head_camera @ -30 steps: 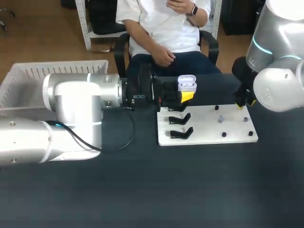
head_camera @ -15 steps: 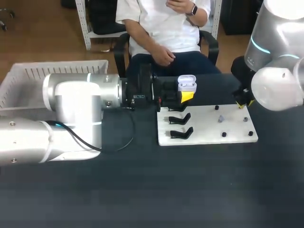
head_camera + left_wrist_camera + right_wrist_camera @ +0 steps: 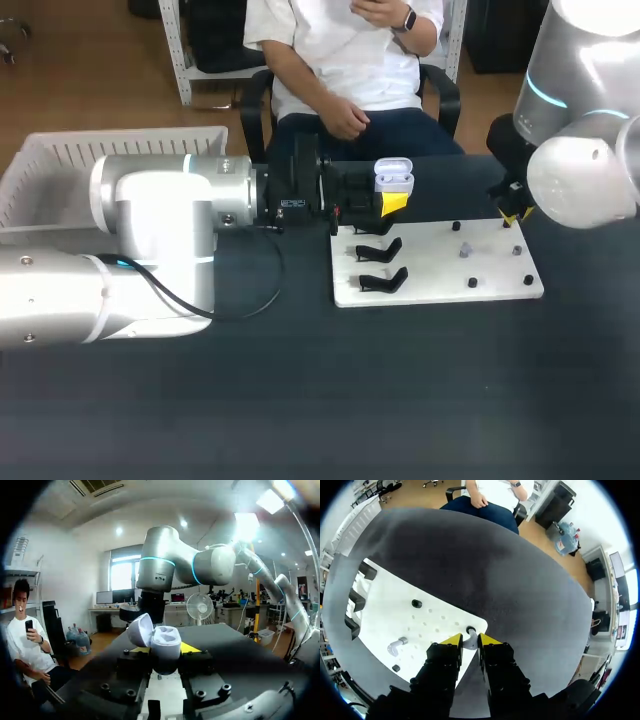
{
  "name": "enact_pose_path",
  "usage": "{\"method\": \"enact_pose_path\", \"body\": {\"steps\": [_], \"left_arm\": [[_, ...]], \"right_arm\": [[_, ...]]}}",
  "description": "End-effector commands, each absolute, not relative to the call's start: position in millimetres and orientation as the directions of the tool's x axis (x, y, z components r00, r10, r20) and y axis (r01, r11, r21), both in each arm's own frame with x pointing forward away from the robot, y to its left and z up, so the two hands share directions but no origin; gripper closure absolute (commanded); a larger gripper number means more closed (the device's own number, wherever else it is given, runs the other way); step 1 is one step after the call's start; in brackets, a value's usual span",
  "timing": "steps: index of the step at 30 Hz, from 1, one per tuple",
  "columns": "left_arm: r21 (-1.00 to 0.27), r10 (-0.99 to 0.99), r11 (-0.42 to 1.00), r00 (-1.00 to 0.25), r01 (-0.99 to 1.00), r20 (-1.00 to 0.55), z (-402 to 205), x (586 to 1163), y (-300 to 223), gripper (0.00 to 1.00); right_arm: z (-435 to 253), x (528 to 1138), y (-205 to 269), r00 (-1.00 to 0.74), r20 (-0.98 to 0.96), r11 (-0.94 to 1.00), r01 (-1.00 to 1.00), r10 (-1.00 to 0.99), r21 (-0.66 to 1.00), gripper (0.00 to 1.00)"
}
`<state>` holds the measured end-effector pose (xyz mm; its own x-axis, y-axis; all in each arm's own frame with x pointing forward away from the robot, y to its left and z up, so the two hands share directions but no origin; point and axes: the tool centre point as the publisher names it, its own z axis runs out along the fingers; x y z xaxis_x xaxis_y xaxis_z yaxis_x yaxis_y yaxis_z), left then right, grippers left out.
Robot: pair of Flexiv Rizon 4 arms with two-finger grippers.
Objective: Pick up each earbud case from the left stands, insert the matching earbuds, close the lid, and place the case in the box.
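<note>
My left gripper is shut on a white earbud case and holds it above the far left of the white board. The case stands with its lid open, between the left gripper's yellow tips. My right gripper hangs over the board's far right corner. In the right wrist view its fingers stand nearly together, and the right gripper pinches a small pale earbud just behind a black peg. Another grey earbud sits on a peg further along the board.
Three empty black stands occupy the board's left side, with several small black pegs on its right side. A white slatted box sits at the far left of the table. Dark tabletop stretches in front of the board.
The right gripper's fingers have closed in over the corner peg, and the right arm has shifted slightly up and to the left. The left arm and the case have stayed still.
</note>
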<state>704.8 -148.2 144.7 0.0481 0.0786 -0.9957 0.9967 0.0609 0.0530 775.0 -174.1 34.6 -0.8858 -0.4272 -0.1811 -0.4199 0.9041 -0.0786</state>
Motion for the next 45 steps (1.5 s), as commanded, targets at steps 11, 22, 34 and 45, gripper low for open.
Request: {"method": "enact_pose_path", "body": {"steps": [11, 22, 34, 45], "left_arm": [[0.058, 0.073, 0.070, 0.053, 0.996, -0.996, 144, 702, -148, 1.00], [0.058, 0.073, 0.070, 0.053, 0.996, -0.996, 144, 702, -148, 1.00], [0.058, 0.073, 0.070, 0.053, 0.996, -0.996, 144, 702, -148, 1.00], [0.058, 0.073, 0.070, 0.053, 0.996, -0.996, 144, 702, -148, 1.00]], "right_arm": [[107, 710, -172, -0.940, -0.171, 0.956, -0.287, -0.294, -0.065, 1.00], [120, 693, -166, -0.963, -0.178, 0.979, -0.197, -0.204, -0.054, 1.00], [130, 685, -141, -0.930, -0.200, 0.949, 0.315, 0.309, 0.002, 1.00], [156, 665, -123, -0.783, -0.220, 0.806, 0.591, 0.582, 0.028, 1.00]]}}
